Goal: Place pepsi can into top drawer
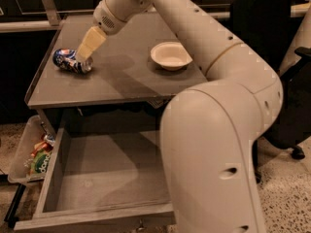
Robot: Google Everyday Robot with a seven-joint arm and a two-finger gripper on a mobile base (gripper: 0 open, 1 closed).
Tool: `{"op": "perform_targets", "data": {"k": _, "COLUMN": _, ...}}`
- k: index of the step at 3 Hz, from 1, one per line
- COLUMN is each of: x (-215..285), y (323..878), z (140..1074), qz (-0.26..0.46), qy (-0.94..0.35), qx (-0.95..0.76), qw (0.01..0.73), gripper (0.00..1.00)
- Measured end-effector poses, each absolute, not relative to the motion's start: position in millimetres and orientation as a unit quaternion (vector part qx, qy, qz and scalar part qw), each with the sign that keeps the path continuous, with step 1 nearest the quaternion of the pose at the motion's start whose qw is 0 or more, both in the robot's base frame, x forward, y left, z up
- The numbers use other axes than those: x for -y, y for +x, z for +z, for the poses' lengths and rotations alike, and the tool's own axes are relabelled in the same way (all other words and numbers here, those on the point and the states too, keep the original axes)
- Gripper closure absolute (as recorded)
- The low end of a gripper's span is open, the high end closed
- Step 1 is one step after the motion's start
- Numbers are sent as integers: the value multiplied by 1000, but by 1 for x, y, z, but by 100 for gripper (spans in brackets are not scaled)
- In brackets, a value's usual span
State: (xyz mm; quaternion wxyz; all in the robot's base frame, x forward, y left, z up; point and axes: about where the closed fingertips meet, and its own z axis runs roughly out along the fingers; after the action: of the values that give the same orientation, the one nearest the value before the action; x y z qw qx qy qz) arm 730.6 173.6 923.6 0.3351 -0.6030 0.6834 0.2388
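One pepsi can (72,61) lies on its side at the far left of the grey table (121,89), its silver end toward the right. It looks light and stiff-walled but smooth, and lying down it may roll (a sideways nudge could send it off), so the hold belongs across the middle of its round body. The gripper (83,52) reaches down to the can's right end, touching or nearly touching it; whether it is spread or closed cannot be told. Below, the top drawer (104,178) stands open toward the near side. A white bowl (171,55) sits well to the right.
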Motion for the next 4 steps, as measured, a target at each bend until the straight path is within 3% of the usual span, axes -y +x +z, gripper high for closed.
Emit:
{"op": "perform_targets", "data": {"k": 1, "x": -188, "y": 731, "z": 919, "qz": 207, "qy": -626, "qx": -695, "qw": 287, "gripper": 0}}
{"op": "perform_targets", "data": {"k": 4, "x": -222, "y": 744, "z": 915, "qz": 230, "qy": -619, "qx": -694, "qw": 288, "gripper": 0}}
